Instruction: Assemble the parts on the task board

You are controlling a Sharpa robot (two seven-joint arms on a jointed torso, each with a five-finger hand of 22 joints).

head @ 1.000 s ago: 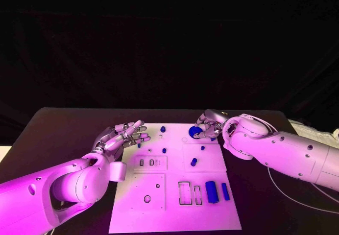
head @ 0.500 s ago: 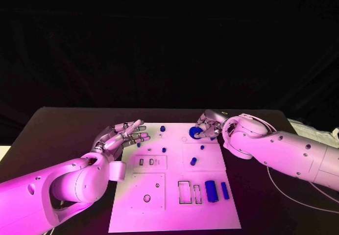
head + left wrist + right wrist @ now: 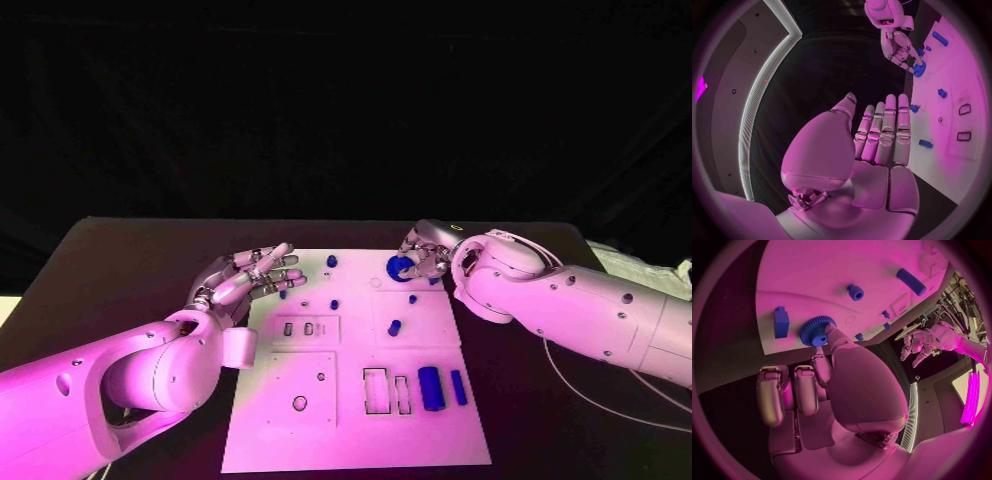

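Observation:
The white task board [image 3: 361, 420] lies in the middle of the black table. My right hand [image 3: 423, 255] pinches a round blue gear [image 3: 400, 266] at the board's far right corner; the gear [image 3: 817, 331] sits at its fingertips [image 3: 833, 336], beside a blue block [image 3: 781, 321]. In the left wrist view the right hand [image 3: 899, 46] has the gear [image 3: 918, 69] low over the board. My left hand [image 3: 248, 278] hovers at the board's left edge with fingers [image 3: 887, 131] straight and apart, holding nothing. Small blue pegs [image 3: 335, 304] stand on the board.
Two blue cylinders [image 3: 430, 385] lie near the board's right front, beside rectangular slots [image 3: 376, 390]. Another peg [image 3: 394, 327] and a small one [image 3: 332, 262] stand mid-board and far. Bare black table [image 3: 130, 270] flanks the board on both sides.

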